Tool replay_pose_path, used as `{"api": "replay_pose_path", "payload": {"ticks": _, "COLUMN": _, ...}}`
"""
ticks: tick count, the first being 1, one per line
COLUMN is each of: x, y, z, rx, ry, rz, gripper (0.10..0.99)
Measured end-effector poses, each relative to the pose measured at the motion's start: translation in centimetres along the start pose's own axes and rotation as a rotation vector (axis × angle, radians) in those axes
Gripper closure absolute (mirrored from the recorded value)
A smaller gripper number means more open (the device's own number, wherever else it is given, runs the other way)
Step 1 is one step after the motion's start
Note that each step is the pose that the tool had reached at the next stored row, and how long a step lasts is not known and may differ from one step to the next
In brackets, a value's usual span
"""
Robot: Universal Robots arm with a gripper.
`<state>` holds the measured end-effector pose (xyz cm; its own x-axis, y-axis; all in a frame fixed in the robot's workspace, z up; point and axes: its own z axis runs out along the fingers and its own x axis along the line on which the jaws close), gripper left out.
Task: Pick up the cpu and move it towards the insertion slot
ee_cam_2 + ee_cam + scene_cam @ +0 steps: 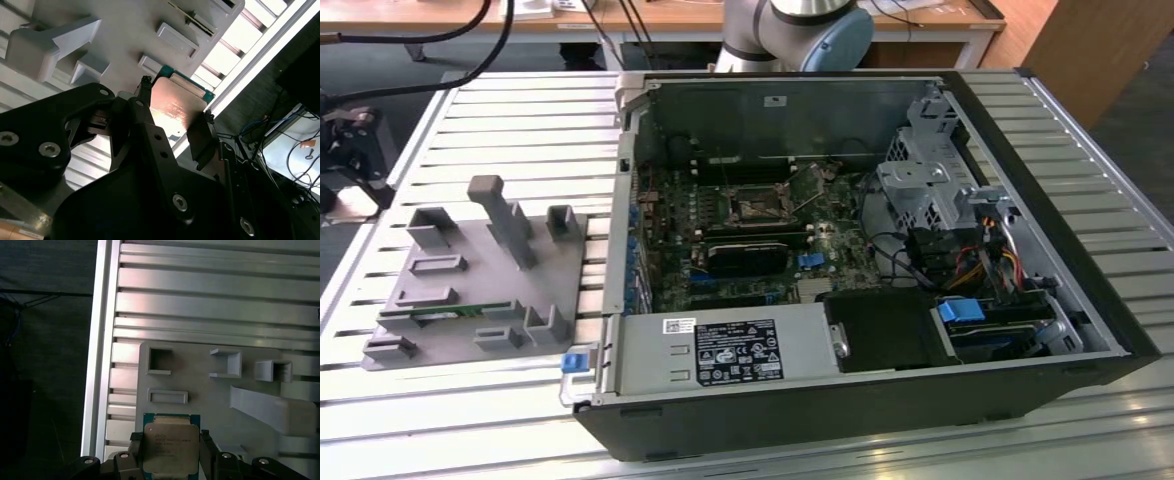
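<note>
**Between two black fingers: the chip is held by its sides**

In the air beside the grey holder (200, 390), close to the table's edge, hangs the cpu (171, 447). The gripper (171, 450) is pinching it, one of the fingers (199, 137) on each of two facing sides. The chip is lifted clear of the holder, not touching it.

The chip looks small, flat, light and stiff. Its metal top is smooth and shiny, so it could slip if the pinch is weak. I think its underside is easy to hurt, so the plain side edges are the best place to hold it, and that is where the pinch sits.

Both wrist views show the pinch up close. The first wrist view looks at the chip's flat top and at a square pocket (160, 361) in the holder. The exterior view shows the big picture: the open computer case (1067, 300), with the insertion slot (758, 205) deep inside it, well apart from the holder.
</note>
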<state>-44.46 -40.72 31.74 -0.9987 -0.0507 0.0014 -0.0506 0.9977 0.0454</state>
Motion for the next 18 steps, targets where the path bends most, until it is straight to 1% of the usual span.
{"api": "replay_pose_path", "payload": {"ticks": 18, "x": 0.0, "y": 0.18, "z": -2.38, "rx": 0.0, "ry": 0.0001, "rz": 0.0, "gripper": 0.549}}
